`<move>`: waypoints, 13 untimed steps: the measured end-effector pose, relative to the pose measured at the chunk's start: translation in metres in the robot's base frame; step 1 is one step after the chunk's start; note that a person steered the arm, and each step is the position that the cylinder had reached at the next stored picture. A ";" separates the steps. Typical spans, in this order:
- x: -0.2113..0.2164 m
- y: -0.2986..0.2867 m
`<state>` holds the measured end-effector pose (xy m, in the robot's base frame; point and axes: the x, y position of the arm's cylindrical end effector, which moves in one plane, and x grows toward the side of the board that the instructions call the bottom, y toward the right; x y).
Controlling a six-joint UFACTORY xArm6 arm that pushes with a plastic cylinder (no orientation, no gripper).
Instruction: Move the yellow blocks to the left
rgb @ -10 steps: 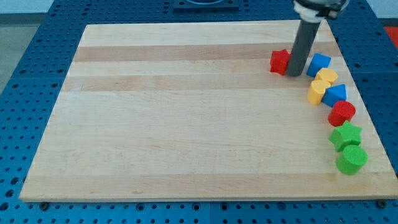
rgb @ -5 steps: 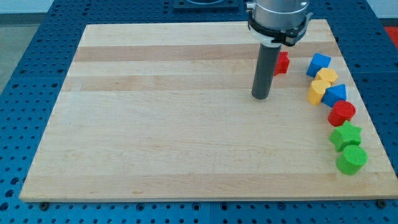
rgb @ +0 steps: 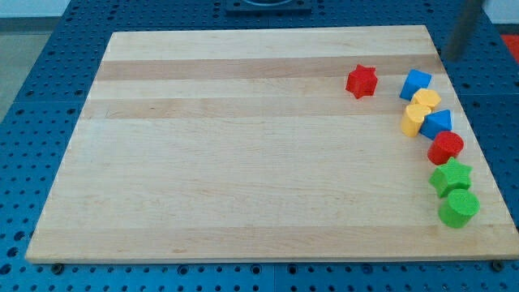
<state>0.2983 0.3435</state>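
My tip (rgb: 448,57), blurred, sits by the counter's (rgb: 243,154) top-right corner; I cannot tell any pincer state. By the right edge, the upper yellow block (rgb: 425,100) and lower yellow block (rgb: 413,120) touch, hemmed between the upper blue block (rgb: 415,83) and lower blue block (rgb: 438,123).

Two yellow blocks (rgb: 418,111), two blue (rgb: 415,83), two red (rgb: 362,81), two green (rgb: 451,177), pale striped wooden board (rgb: 243,146).

From my remote seat, the arm showed only as a blurred, dark grey straight rod (rgb: 459,32) at the view's top right; my tip (rgb: 451,58) looked plain, smooth, unmarked.
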 end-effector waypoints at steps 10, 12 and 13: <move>0.171 -0.254; 0.118 -0.218; 0.088 -0.165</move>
<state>0.3859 0.1783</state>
